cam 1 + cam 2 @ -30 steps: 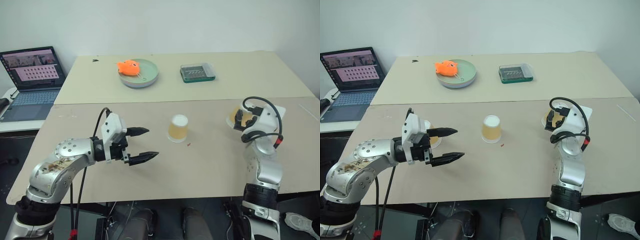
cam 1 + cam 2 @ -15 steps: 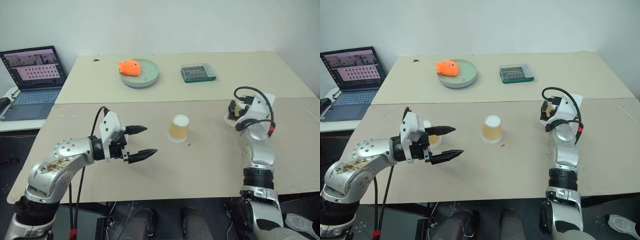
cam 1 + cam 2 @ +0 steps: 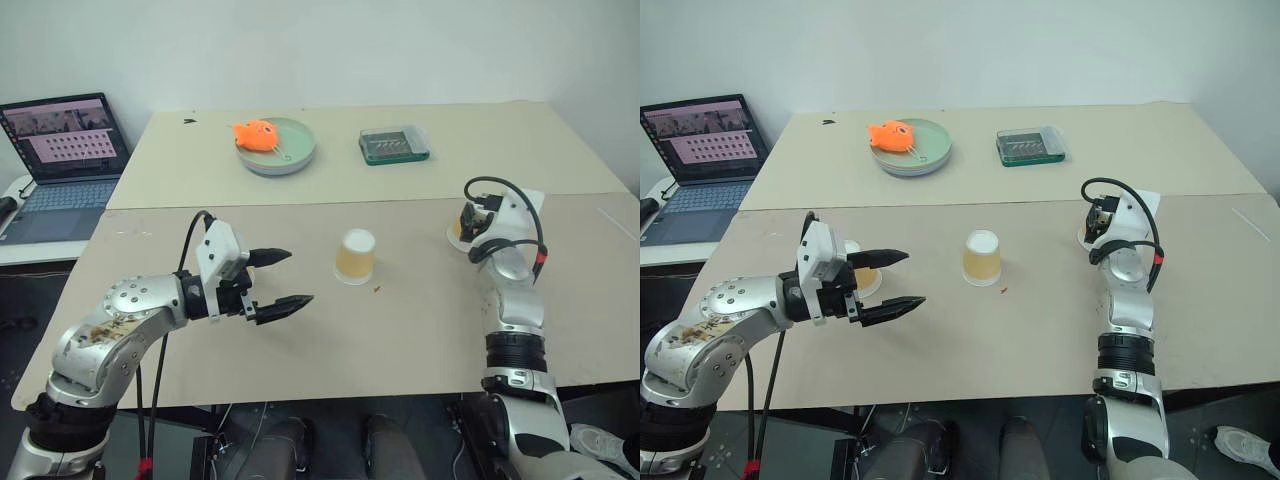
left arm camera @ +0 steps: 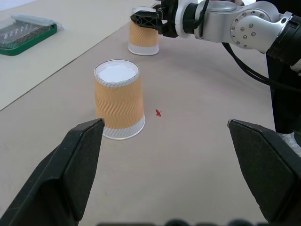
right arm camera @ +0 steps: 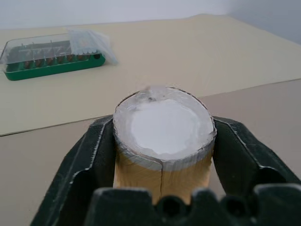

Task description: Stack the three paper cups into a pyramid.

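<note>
Three small tapered yellow-orange paper cups with white bases stand upside down on the beige table [image 3: 420, 330], none stacked.

Right hand [image 5: 162, 155]: closed on the right-side cup [image 5: 162, 141]. Its black fingers [image 5: 99, 155] press the cup's sides on both flanks, just under the white base; the cup's wide end appears to rest on the table. In the left wrist view the same hand [image 4: 148, 21] clamps that cup near its top.

Left hand [image 3: 278, 282]: open, the two pointed black fingers spread wide, holding nothing, above the table at the robot's left.

Middle cup [image 3: 356, 257]: free-standing near the table's centre, well apart from both hands. A tiny red speck [image 3: 376, 291] lies just beside it.

Third cup [image 3: 862, 278]: sits behind the left hand, partly hidden by it.

Far table: pale green plate [image 3: 295, 155] carrying an orange fish-shaped toy [image 3: 255, 133]; green tray with clear lid [image 3: 394, 145]. An open laptop [image 3: 60, 165] sits at the far left.
</note>
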